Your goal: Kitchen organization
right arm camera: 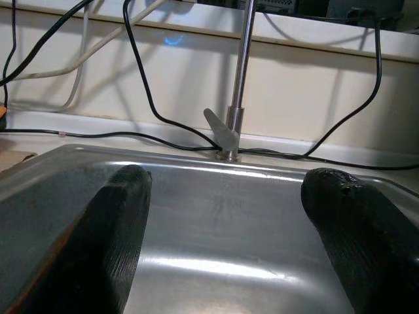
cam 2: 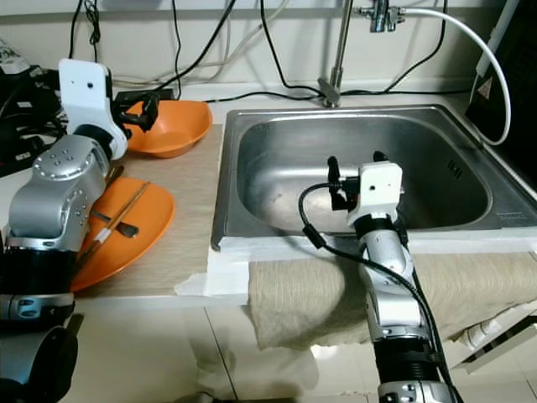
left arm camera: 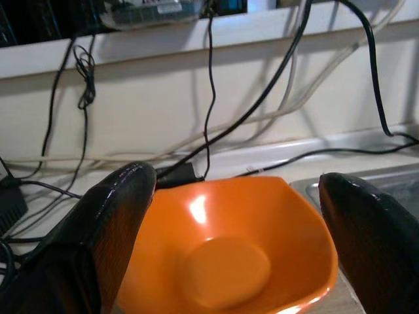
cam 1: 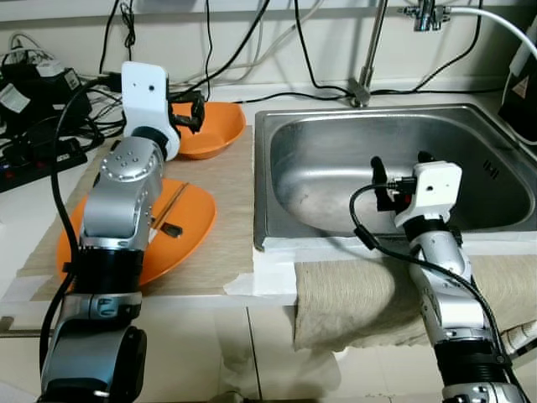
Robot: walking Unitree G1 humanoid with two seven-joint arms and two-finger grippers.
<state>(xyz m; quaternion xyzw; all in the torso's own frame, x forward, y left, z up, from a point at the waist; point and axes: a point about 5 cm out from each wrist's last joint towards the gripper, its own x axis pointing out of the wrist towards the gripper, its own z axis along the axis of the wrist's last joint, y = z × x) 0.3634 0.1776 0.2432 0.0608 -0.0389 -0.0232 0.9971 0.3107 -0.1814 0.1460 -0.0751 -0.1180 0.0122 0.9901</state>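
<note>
An orange bowl (cam 1: 214, 130) stands at the back of the beige mat, and my left gripper (cam 1: 191, 112) hovers open just over its near rim. In the left wrist view the empty bowl (left arm camera: 226, 255) lies between the two black fingers (left arm camera: 108, 222). An orange plate (cam 1: 180, 222) nearer me carries chopsticks (cam 2: 117, 220) and a small utensil. My right gripper (cam 1: 398, 180) is open over the front of the steel sink (cam 1: 336, 143), with nothing between its fingers (right arm camera: 114, 222).
A tap (cam 2: 334, 50) rises behind the sink. Black cables and a power strip (cam 1: 33, 155) crowd the back left counter. A beige towel (cam 1: 352, 298) hangs over the counter's front edge below the sink. A dark box (cam 1: 520, 92) stands at the far right.
</note>
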